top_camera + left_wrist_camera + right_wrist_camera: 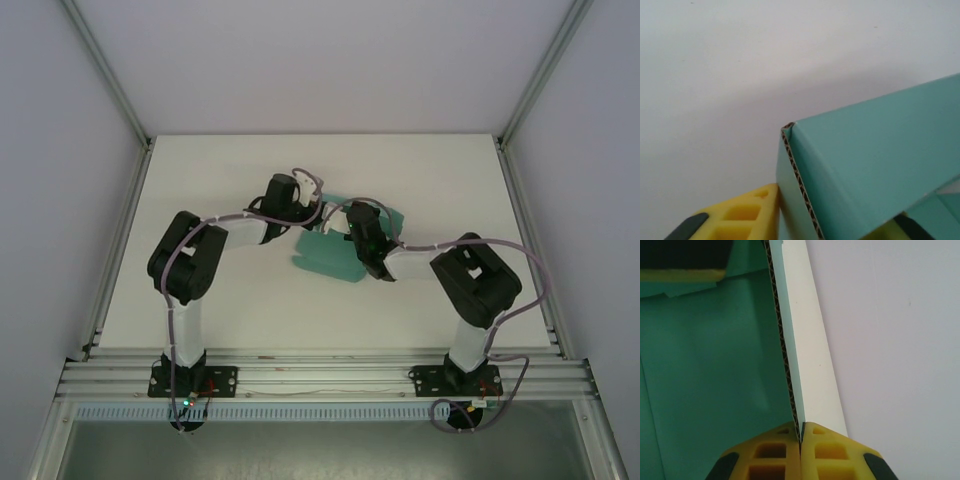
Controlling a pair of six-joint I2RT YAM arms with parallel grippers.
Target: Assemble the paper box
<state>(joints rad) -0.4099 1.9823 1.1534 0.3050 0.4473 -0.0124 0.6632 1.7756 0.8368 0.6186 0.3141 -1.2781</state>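
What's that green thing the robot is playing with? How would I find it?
Look at the white table from above, right in its middle. There lies the paper box, thin card partly folded up, with the right tool pinching one raised wall. It is the only teal-green thing; all around it is white, black or yellow.

Reaching inward with both arms, elbows bent, wrists nearly meeting mid-frame. With the right gripper (801,432), pinching a wall of the teal-green card paper box (715,365) tight; with the left gripper (320,215), straddling another wall.
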